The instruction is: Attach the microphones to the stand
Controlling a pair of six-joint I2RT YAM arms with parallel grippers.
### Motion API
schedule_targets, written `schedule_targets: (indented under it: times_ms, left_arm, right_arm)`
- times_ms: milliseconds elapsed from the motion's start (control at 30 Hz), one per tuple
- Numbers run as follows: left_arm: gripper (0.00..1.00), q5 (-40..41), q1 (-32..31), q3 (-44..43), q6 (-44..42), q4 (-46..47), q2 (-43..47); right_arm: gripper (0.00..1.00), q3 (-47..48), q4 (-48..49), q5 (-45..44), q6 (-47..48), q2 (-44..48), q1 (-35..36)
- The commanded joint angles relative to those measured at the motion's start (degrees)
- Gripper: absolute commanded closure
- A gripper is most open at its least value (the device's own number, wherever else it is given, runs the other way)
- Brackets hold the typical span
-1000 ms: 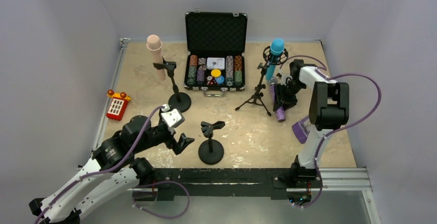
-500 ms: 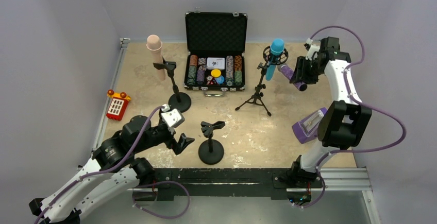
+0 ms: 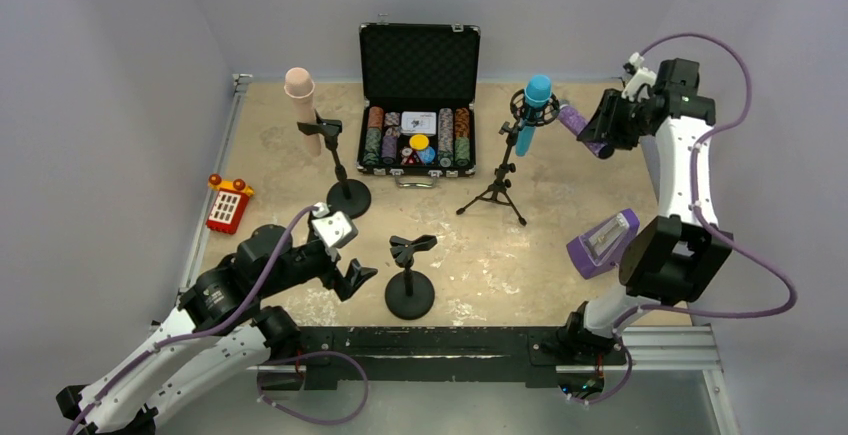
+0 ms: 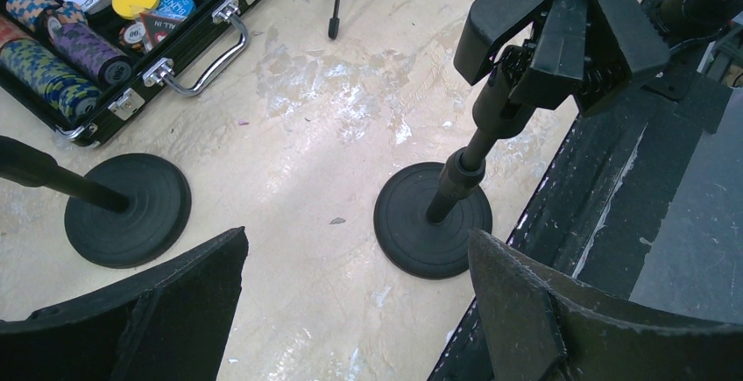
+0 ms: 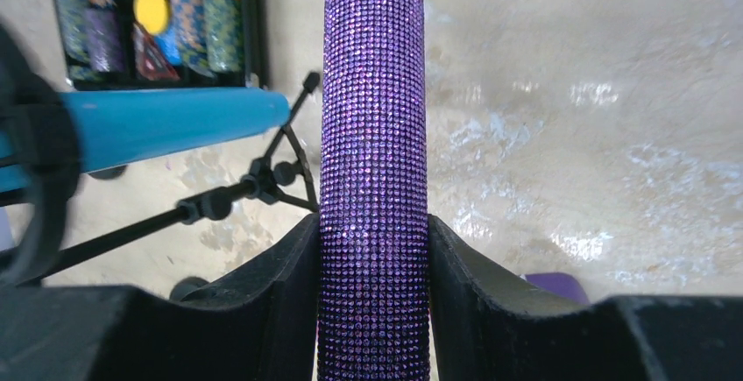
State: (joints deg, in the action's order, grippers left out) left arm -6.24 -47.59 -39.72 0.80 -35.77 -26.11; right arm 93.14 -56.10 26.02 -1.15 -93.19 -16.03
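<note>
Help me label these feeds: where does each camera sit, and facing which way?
Top: above and behind the arms, looking down on the table; both arms show.
Left wrist: on the left arm, facing down at the empty stand; left gripper open.
Right wrist: on the right arm, facing along the purple microphone in the right gripper.
Shared: that stand, in top and left wrist.

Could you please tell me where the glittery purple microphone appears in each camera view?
Top external: upper right, the glittery purple microphone held in the right claw.
Left wrist: not in view.
Right wrist: the microphone runs down the centre, top to bottom.
Shared landmark: the poker chip case, in all three views.
</note>
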Motion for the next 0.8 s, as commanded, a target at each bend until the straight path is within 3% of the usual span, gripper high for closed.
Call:
schedule_targets:
  times_ms: [0,300,467,633,767]
  left_arm:
    - [0.01,0.0,0.4,-0.2,-0.5,0.6,1.2]
    - [0.01,3.0,0.4,-0.6,0.6,1.1,5.0]
    - [0.01,5.3,0.4,-1.2,5.4,3.3,9.3]
    - [0.01,6.0,0.4,-5.9,12.6,6.7,9.7]
    - [0.01,6.0,0.4,-10.3,19.4,11.6,6.6]
  right_arm:
    - [1.00,6.6,1.2,5.8,-1.9,6.3,-1.3]
    - [1.00,11.9,2.0,11.8,-5.3,12.6,-3.0]
    - [1.00,16.7,3.7,15.7,-7.0,15.5,-3.2]
    - [1.00,18.6,5.2,24.6,-9.0,17.4,-3.3]
    - [1.00,14.8,9.3,36.2,-11.0,20.2,-2.5]
